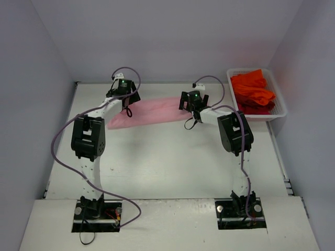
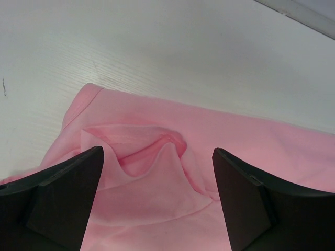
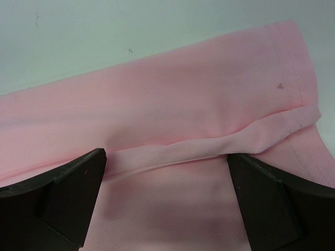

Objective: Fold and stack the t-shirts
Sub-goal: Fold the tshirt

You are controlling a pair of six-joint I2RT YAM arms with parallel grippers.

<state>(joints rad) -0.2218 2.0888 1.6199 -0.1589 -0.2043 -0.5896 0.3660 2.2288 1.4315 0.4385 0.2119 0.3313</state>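
T-shirt (image 1: 152, 111), pink, lying lengthwise: left gripper (image 2: 157, 159) and right gripper (image 3: 166, 159) both spread wide over it, holding nothing. Advice: pinch both ends evenly, together.

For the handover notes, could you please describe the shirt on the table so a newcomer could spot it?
On the white table, toward its far edge, lies a light pink cloth t-shirt, spread in a long band. The white plastic mesh basket at the far right corner holds bright orange-red t-shirts; this one alone is pale and outside the basket.
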